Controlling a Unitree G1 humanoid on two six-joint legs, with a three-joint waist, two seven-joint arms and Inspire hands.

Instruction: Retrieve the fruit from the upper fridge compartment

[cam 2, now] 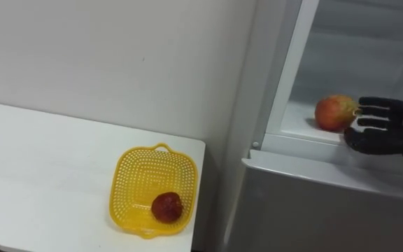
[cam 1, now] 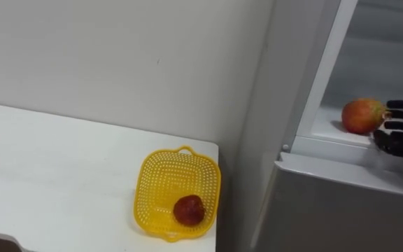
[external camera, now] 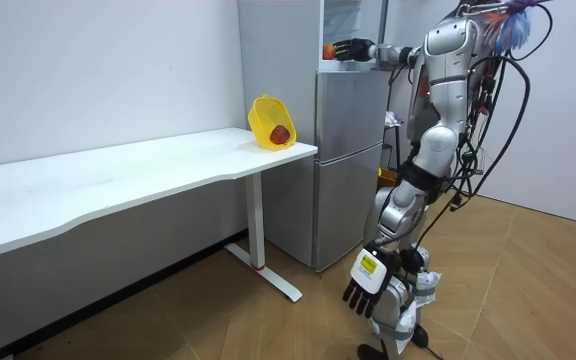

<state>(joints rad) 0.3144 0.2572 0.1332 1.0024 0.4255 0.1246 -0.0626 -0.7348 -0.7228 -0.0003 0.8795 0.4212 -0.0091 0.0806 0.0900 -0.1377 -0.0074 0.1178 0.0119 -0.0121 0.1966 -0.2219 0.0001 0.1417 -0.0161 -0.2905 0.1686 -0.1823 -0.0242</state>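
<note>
Black right hand (cam 2: 387, 133), spread and empty, fingertips just beside the round red-yellow fruit (cam 2: 336, 113) on the white upper fridge shelf (cam 2: 301, 128), frame right. Reach past the fruit's middle before closing, lest it roll away. Left hand (external camera: 365, 288) hangs loose, low.

Bright, even room light, soft shadows beneath the table (external camera: 118, 180), the fridge (cam 1: 376, 42) pale inside.

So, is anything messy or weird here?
Nothing much. No spills, nothing broken. The yellow basket sits right at the table's end beside the fridge, a red fruit inside. In the room view it looks tipped up, which seems a bit odd.
</note>
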